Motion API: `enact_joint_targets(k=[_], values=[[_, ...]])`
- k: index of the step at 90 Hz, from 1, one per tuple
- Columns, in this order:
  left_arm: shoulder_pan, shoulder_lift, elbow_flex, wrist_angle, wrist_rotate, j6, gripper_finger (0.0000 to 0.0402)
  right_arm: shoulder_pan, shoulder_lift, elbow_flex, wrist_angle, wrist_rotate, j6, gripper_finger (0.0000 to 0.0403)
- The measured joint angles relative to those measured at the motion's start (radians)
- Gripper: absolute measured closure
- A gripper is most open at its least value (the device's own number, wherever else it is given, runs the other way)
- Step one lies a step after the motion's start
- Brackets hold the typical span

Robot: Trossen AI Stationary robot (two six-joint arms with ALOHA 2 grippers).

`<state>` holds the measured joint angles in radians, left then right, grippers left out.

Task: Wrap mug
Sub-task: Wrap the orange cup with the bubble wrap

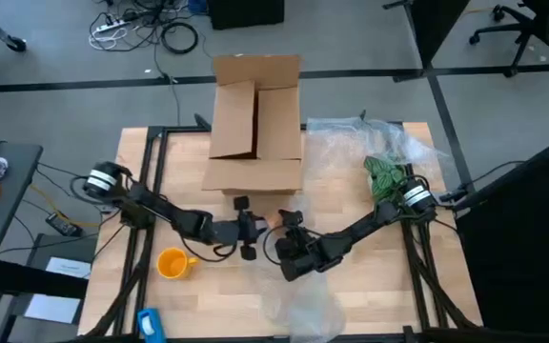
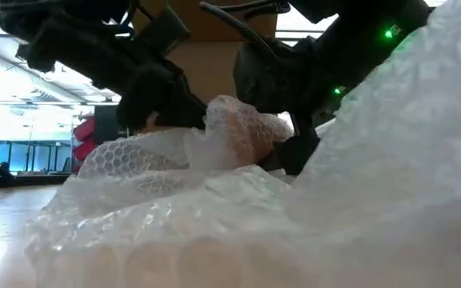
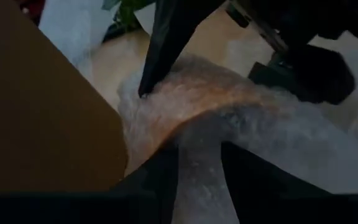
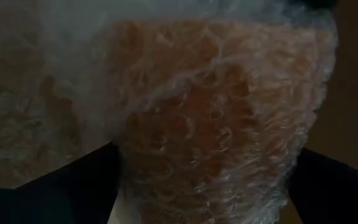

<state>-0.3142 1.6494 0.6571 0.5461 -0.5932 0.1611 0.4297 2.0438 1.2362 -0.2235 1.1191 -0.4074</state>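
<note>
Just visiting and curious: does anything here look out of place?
Yes. The yellow mug sits bare on the table near the left arm, while the left claw and right claw meet at an orange bubble-wrapped bundle before the cardboard box.

Robotics lab, floor cables [image 1: 146,29], office chair [image 1: 522,29]

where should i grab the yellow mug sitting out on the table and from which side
Pinch the rim from straight above, one finger inside, one outside, on the side away from the handle. The mug seems to stand upright, mouth open, with nothing crowding it, handle turned toward the middle of the table.
</note>
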Motion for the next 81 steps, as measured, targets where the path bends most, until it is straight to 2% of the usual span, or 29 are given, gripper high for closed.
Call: enact_joint_targets(k=[18, 29, 36, 44, 53, 60, 64, 71, 76, 81], values=[[-0.072, -0.035, 0.000, -0.026, -0.080, 0.046, 0.0292, 0.000, -0.001, 0.002, -0.018, -0.015, 0.033, 0.0042], [-0.123, -0.098, 0.002, -0.176, -0.088, -0.005, 0.0293, 0.001, -0.002, 0.002, -0.020, -0.022, 0.041, 0.0042], [-0.153, -0.153, 0.001, -0.280, -0.133, -0.039, 0.0293, 0.000, -0.002, 0.002, -0.022, -0.024, 0.041, 0.0042], [-0.181, -0.230, 0.002, -0.328, -0.209, -0.048, 0.0293, 0.000, -0.002, 0.002, -0.022, -0.024, 0.035, 0.0042], [-0.184, -0.300, 0.000, -0.373, -0.247, -0.059, 0.0293, -0.003, -0.002, 0.002, -0.024, -0.026, 0.033, 0.0042], [-0.141, -0.318, -0.010, -0.406, -0.258, -0.086, 0.0293, -0.004, -0.002, 0.002, -0.025, -0.027, 0.032, 0.0042], [-0.107, -0.315, -0.022, -0.407, -0.220, -0.104, 0.0293, -0.004, -0.002, 0.002, -0.025, -0.027, 0.031, 0.0042], [-0.037, -0.282, -0.055, -0.355, -0.037, -0.144, 0.0293, -0.004, -0.002, 0.002, -0.024, -0.026, 0.013, 0.0042], [0.010, -0.252, -0.088, -0.248, 0.079, -0.167, 0.0293, -0.004, -0.002, 0.002, -0.020, -0.025, -0.003, 0.0042], [0.045, -0.224, -0.123, -0.121, 0.128, -0.176, 0.0291, -0.004, -0.002, 0.002, -0.017, -0.024, -0.013, 0.0042]])
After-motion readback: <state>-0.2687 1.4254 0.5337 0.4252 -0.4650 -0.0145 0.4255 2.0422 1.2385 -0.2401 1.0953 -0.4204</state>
